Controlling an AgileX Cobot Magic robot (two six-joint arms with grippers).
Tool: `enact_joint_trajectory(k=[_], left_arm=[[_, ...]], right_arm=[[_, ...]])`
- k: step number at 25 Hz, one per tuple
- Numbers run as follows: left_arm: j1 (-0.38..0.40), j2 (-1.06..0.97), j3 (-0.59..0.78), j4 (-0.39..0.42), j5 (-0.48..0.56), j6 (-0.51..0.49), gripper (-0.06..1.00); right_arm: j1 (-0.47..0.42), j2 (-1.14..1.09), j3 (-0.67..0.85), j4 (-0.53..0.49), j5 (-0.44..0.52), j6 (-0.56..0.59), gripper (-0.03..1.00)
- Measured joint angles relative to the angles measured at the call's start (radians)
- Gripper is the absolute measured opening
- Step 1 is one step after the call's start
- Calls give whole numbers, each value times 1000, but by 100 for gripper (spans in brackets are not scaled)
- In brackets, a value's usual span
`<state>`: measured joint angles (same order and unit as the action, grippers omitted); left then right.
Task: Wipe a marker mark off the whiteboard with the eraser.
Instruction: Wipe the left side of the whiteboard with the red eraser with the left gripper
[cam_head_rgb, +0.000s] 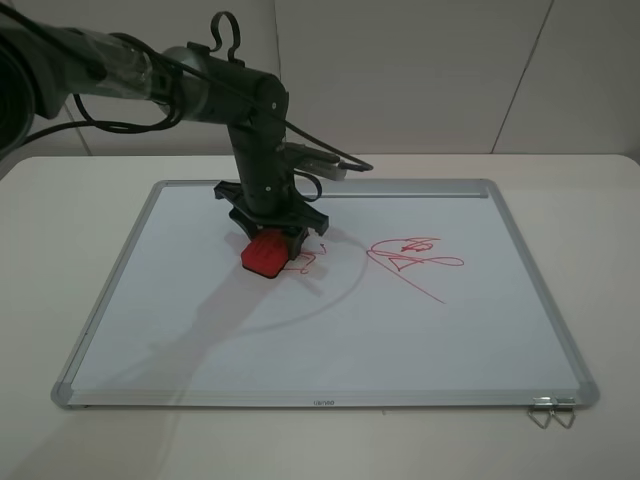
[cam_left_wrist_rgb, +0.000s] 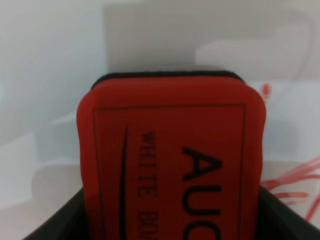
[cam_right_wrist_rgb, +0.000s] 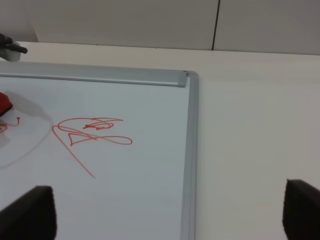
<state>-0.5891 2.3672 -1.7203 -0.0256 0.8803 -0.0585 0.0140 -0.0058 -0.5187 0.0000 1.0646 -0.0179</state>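
The whiteboard (cam_head_rgb: 180, 330) lies flat on the table. My left gripper (cam_head_rgb: 275, 238) is shut on the red eraser (cam_head_rgb: 266, 254), which presses tilted on the board left of centre. Just right of the eraser, the small red marker mark (cam_head_rgb: 306, 262) shows only in part. The left wrist view is filled by the eraser (cam_left_wrist_rgb: 170, 160) with its dark lettering, and black fingers (cam_left_wrist_rgb: 55, 225) show at its sides. My right gripper (cam_right_wrist_rgb: 167, 215) is open, raised and facing the whiteboard's (cam_right_wrist_rgb: 189, 150) right part and away from the eraser (cam_right_wrist_rgb: 4, 102) and mark (cam_right_wrist_rgb: 11, 124).
A wider red scribble with a long diagonal stroke (cam_head_rgb: 415, 256) lies right of the mark, also in the right wrist view (cam_right_wrist_rgb: 92, 131). A metal binder clip (cam_head_rgb: 552, 414) sits at the board's near right corner. The left arm's cable arcs over the board's far side.
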Motion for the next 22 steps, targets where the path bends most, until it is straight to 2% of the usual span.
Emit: enact_joint_trajectory(k=[4,10,16,18,22], left_arm=[[-81,5,-13,-38,-23,9,58],[-131,6,-14,-58,-38,10,58],[-120,6,-15,-66,-35,-2,58],[-99,6,-16,-79,-34,-28,58],[-25,6,-16,-47,-13,-40,58]], right_arm=[[0,0,0,0,0,0,83],[0,0,0,0,0,0,83],[0,0,0,0,0,0,83],[0,0,0,0,0,0,83],[0,0,0,0,0,0,83]])
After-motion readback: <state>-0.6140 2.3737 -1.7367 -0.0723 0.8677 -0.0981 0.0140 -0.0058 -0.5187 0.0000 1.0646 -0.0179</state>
